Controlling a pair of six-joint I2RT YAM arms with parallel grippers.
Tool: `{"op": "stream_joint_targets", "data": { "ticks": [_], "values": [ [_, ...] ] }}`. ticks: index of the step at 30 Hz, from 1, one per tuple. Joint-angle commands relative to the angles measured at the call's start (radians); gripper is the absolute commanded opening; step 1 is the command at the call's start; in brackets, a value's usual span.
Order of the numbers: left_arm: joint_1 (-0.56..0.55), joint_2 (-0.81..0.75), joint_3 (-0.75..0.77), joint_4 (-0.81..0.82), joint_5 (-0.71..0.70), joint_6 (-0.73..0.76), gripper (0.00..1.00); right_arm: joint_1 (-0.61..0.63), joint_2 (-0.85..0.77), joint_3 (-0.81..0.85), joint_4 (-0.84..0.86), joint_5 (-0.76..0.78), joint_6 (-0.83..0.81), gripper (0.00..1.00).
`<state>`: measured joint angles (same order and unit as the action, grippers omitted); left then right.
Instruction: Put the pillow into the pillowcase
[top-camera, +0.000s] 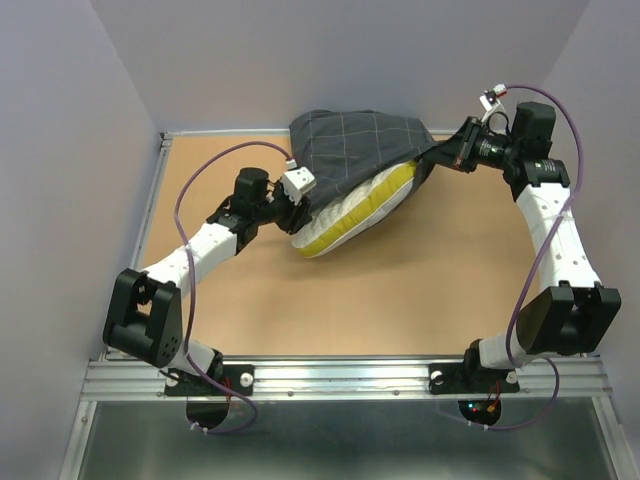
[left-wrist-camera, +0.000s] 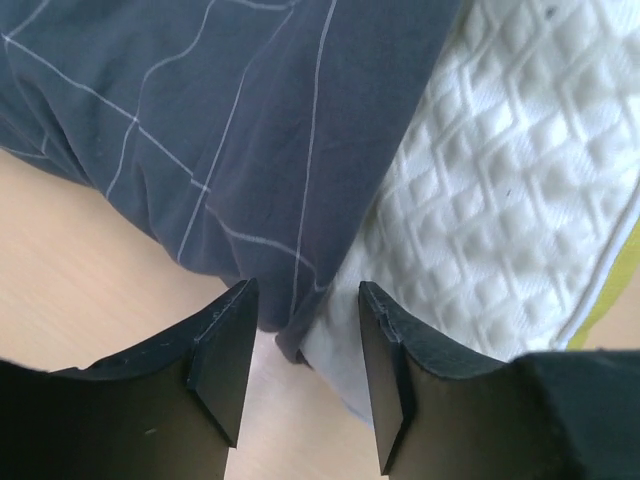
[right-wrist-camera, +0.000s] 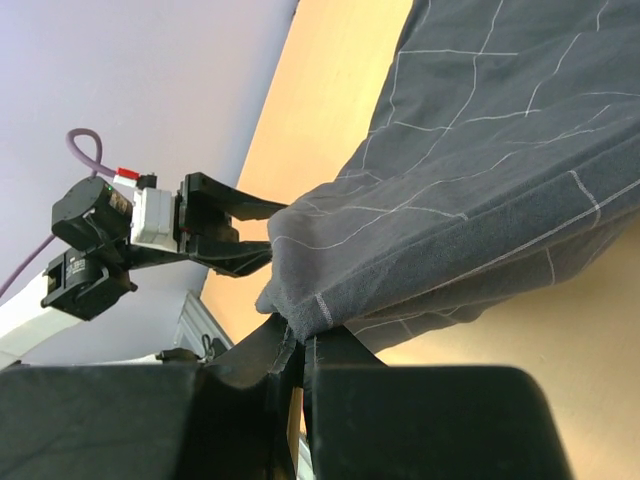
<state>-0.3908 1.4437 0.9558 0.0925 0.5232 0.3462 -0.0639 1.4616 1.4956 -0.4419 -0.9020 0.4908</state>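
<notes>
Top external view: we see the pillow (top-camera: 365, 205) on the tabletop (top-camera: 400, 290), partly covered by the pillowcase (top-camera: 360, 145). Our right gripper (right-wrist-camera: 298, 345) pinches the pillowcase's edge. Our left gripper (left-wrist-camera: 305, 300) stands apart at the pillow's left end.

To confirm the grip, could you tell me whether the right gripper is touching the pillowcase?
Touching. The right wrist view shows the pillowcase pinched in the shut right gripper.
</notes>
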Motion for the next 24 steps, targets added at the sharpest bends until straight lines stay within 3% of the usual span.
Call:
{"op": "stream_joint_targets", "data": {
  "ticks": [1,4,10,14,19,20,21,23,24],
  "values": [
    [-0.048,0.020,0.072,0.081,-0.100,0.020,0.56,0.003,-0.050,0.005,0.078,-0.052,0.009,0.01],
    [-0.068,0.047,0.084,0.087,-0.161,0.030,0.57,0.003,-0.050,0.009,0.078,-0.052,0.009,0.00],
    [-0.063,0.100,0.045,0.107,-0.449,0.074,0.51,0.003,-0.052,0.018,0.078,-0.043,0.014,0.01],
    [-0.007,0.057,-0.029,0.102,-0.494,0.099,0.49,0.001,-0.055,0.018,0.077,-0.034,0.014,0.00],
    [0.027,0.000,-0.143,0.078,-0.438,0.102,0.50,-0.002,-0.061,-0.001,0.078,-0.032,0.012,0.00],
    [0.027,-0.002,-0.156,0.079,-0.410,0.100,0.46,-0.002,-0.061,-0.005,0.078,-0.038,0.011,0.01],
    [0.027,0.001,-0.157,0.091,-0.373,0.093,0.23,-0.002,-0.061,-0.012,0.078,-0.043,0.008,0.01],
    [0.036,0.014,-0.099,0.034,-0.285,0.068,0.00,-0.002,-0.064,-0.018,0.075,-0.052,0.005,0.01],
    [0.046,0.011,-0.057,-0.003,-0.237,0.062,0.00,-0.002,-0.066,-0.018,0.075,-0.058,0.003,0.00]
  ]
}}
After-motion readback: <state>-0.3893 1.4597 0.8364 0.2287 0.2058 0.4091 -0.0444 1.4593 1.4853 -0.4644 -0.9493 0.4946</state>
